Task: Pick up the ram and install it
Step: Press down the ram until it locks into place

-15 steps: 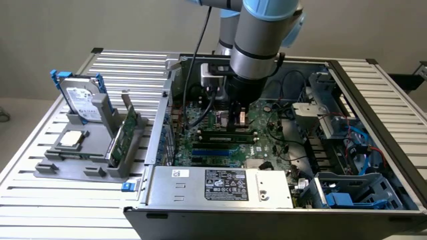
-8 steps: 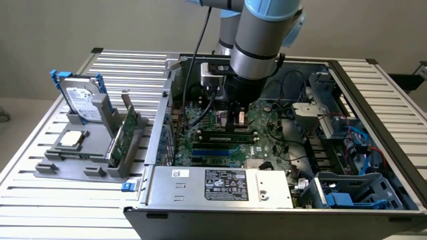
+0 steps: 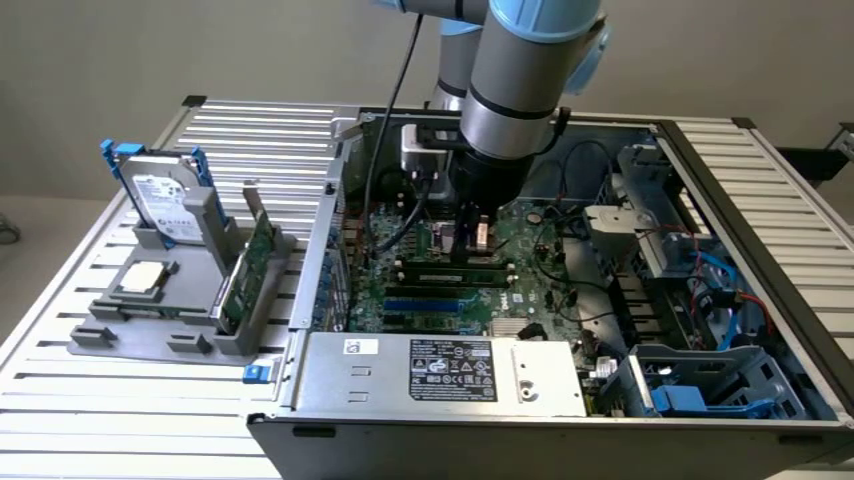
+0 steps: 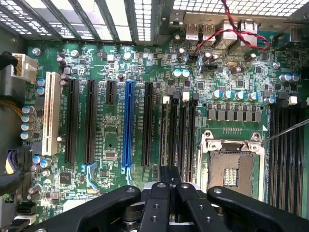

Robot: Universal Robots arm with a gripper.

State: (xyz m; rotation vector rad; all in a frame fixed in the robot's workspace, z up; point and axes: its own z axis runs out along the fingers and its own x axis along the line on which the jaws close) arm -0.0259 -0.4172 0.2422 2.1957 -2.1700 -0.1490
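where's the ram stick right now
In the exterior view, a ram stands on edge in a memory slot on the motherboard, inside the computer case, under the gripper.

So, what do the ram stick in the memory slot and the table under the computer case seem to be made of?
The ram looks like a green circuit board, probably fibreglass laminate with a matte face; it stands on edge in a dark memory slot that looks like moulded plastic. The table looks like bare metal, likely aluminium: pale silver slats with a dull sheen.
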